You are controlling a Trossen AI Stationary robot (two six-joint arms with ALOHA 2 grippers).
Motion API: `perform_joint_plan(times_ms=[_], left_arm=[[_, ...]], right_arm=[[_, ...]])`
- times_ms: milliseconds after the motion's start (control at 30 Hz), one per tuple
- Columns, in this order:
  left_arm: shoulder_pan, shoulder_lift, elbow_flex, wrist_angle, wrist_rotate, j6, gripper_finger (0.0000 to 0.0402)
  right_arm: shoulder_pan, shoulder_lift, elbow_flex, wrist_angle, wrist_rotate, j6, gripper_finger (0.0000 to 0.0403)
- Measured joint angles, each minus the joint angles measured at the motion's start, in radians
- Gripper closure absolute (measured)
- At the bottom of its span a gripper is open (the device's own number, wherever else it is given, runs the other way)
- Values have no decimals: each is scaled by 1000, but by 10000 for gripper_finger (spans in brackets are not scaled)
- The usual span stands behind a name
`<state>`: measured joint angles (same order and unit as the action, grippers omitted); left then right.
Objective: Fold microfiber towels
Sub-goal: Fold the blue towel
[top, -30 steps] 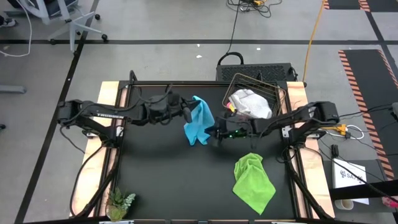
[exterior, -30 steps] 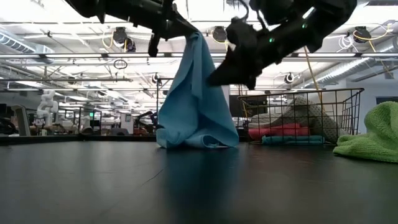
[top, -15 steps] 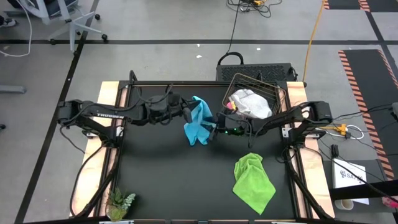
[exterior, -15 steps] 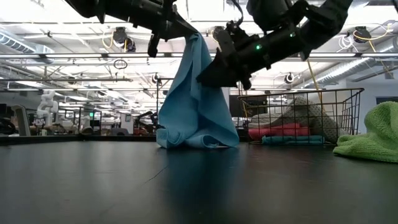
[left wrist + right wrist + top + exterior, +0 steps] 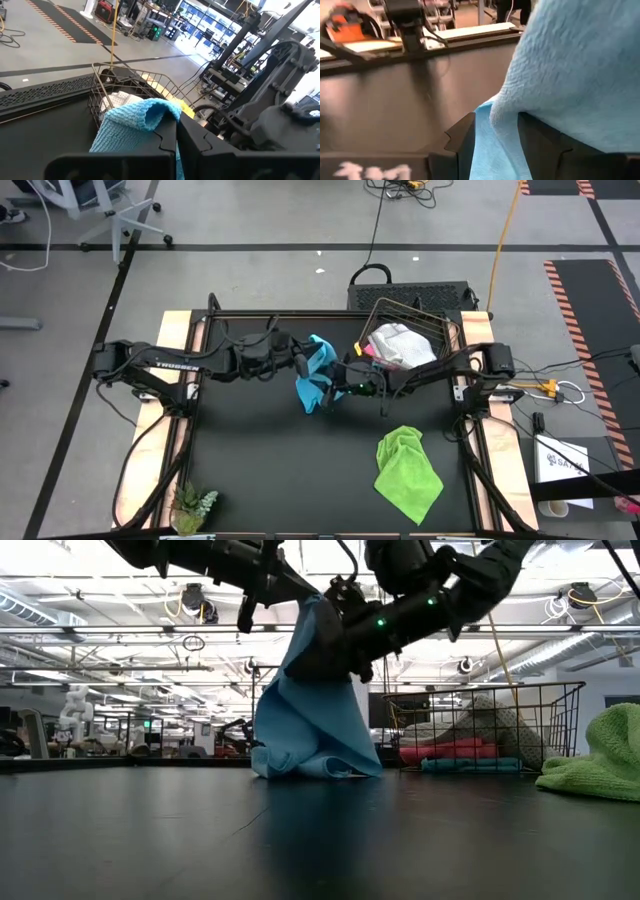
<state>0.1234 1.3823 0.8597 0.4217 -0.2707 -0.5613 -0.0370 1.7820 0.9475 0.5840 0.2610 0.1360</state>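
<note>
A light blue microfiber towel (image 5: 318, 376) hangs at the middle of the table, and its bunched lower end (image 5: 310, 766) rests on the black tabletop. My left gripper (image 5: 176, 125) reaches in from the table's left and is shut on the towel's top. My right gripper (image 5: 495, 131) comes from the table's right, lower down, with its fingers open on either side of the towel's hanging side edge. A lime green towel (image 5: 407, 470) lies crumpled near the front right. My left gripper pinches the towel's top, a bunched-up fold (image 5: 159, 111), between its two fingers. The fingers lie nearly level and come from the table's left. The towel hangs below them, its lower end on the table. My right gripper's open fingers straddle the towel's side edge (image 5: 492, 120), coming almost level from the table's right. Cloth lies over one finger (image 5: 545, 145). Whether the other finger touches the towel, I cannot tell.
A wire basket (image 5: 445, 330) at the far right holds a white-grey towel (image 5: 402, 346) with pink and blue cloth under it (image 5: 455, 752). A small green plant (image 5: 192, 505) stands at the front left corner. Bare black tabletop lies in front of the hanging towel.
My right gripper has gone toward the table's left, up to the hanging blue towel, tipping a little upward, and it has opened; its fingers now reach around the towel's side edge. The towel's lower end stays on the table.
</note>
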Motion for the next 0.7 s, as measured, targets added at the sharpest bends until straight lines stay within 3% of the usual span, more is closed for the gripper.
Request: perform_joint_plan(times_ms=[200, 700], left_arm=[[0, 0, 0, -2, 1, 2, 397], [1, 0, 0, -37, 1, 35, 394]], right_arm=[[-5, -10, 26, -59, 83, -44, 261], [-15, -22, 30, 39, 82, 151, 261]])
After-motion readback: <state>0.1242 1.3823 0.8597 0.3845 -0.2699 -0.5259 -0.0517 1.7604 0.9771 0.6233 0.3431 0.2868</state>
